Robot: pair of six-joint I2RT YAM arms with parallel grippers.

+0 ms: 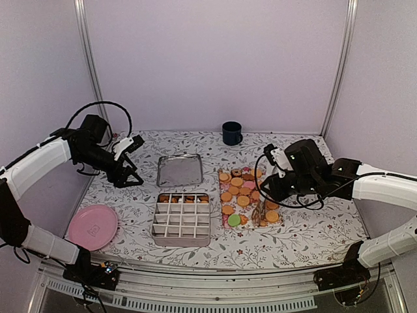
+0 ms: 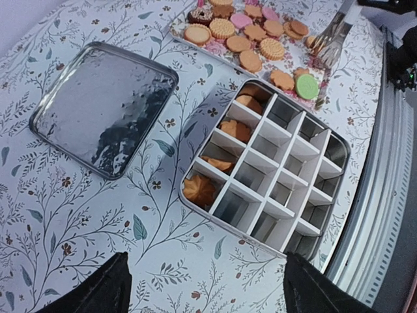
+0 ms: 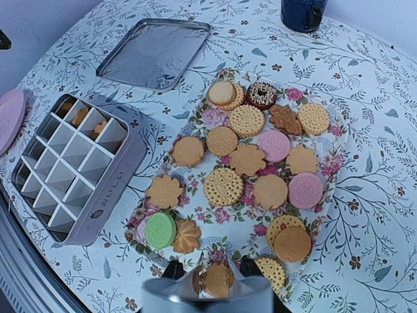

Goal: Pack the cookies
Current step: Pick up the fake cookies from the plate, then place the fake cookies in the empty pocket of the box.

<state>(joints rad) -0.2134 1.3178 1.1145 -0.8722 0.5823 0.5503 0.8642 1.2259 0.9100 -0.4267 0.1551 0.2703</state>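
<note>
While the left gripper (image 1: 127,175) was held above the left part of the flowered table (image 1: 313,235), well apart from the cookies (image 1: 241,192), its jaws were seen to stand wide open with nothing between them. In the left wrist view only its two dark fingertips (image 2: 98,290) were shown, at the bottom edge.

The right gripper (image 3: 213,274) was seen lowered over the near end of the floral tray (image 3: 332,163), its fingers closed on metal tongs, with a tan cookie (image 3: 216,280) caught between their tips. Whether that cookie had been raised clear of the tray could not be told.

Most of the cookies were laid flat on the tray, many touching or overlapping: mostly orange-tan rounds and flower shapes, with two pink ones (image 3: 273,146), a dark chocolate one (image 3: 261,94) at the far end and a green one (image 3: 160,229) at the near left corner.

Just left of the tray a grey tin (image 1: 182,240) with a white grid divider was placed. Four of its compartments, all in the row farthest from the arm bases, were each filled with orange-tan cookies (image 2: 199,189).

Beyond the tin its metal lid (image 1: 179,171) was laid flat on the table. A pink plate (image 1: 93,226) was set near the front left corner, and a dark blue mug (image 1: 231,133) at the back wall.
</note>
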